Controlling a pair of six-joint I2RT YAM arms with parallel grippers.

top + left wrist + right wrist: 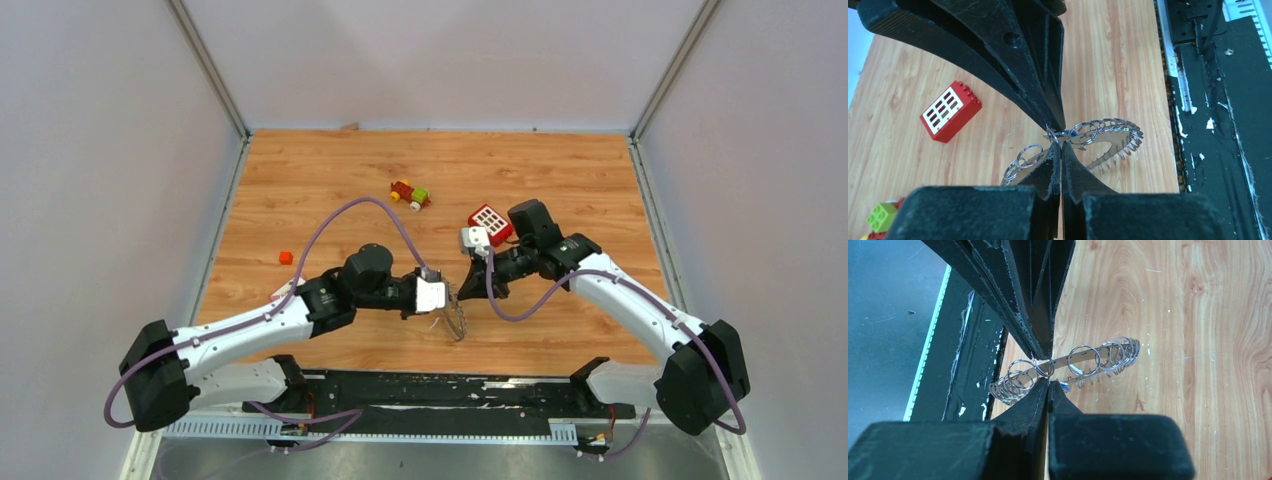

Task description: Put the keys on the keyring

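The keyring (457, 322), a grey toothed metal band fringed with silver rings, hangs well above the table near the front middle. My left gripper (447, 300) is shut on its rim; in the left wrist view the closed tips (1060, 146) pinch the band of the keyring (1108, 136). My right gripper (468, 280) meets it from the far side, shut on the small blue-headed key (1071, 133), which also shows in the right wrist view (1064, 385) beside the closed tips (1049, 383) and against the keyring (1083, 360). The small dark key is out of view.
A red block with white squares (490, 222) lies just behind the right gripper and also shows in the left wrist view (950, 111). A red-yellow-green toy (410, 194) sits farther back. A small orange-red piece (286, 257) lies at the left. The black base rail (450, 390) runs along the near edge.
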